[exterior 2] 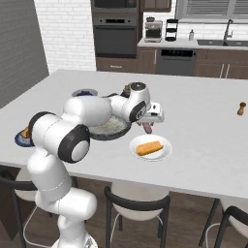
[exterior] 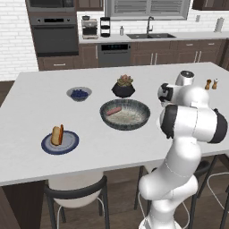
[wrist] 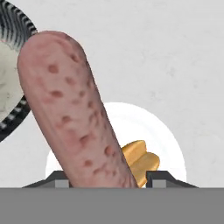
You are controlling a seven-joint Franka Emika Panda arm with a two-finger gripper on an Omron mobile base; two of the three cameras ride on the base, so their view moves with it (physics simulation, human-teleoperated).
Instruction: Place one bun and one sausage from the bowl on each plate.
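Claw [exterior 2: 147, 127] pinches a pink sausage [exterior 2: 147, 128], fingers on its upper end; the sausage hangs down, tilted, above the counter between the big bowl [exterior 2: 112, 129] and the white plate [exterior 2: 151, 147]. In the hand view the sausage [wrist: 72, 113] crosses the frame diagonally in front of that white plate [wrist: 170, 144], whose bun [wrist: 141, 159] peeks out from behind it. Arm reaches forward from the base, elbow bent, wrist level over the bowl's right rim.

Relative to the bowl: the white plate sits just beside it on the near right, with bare counter [exterior 2: 203, 121] beyond it and the counter's front edge close in front of the plate. The left base view shows the bowl [exterior: 125, 114] holding one more sausage [exterior: 114, 110]; near-left of it, well apart, a dark blue plate [exterior: 60, 142] carries a bun with a sausage [exterior: 57, 134]. Behind the bowl stand a berry bowl [exterior: 79, 93] and a potted plant [exterior: 123, 86].
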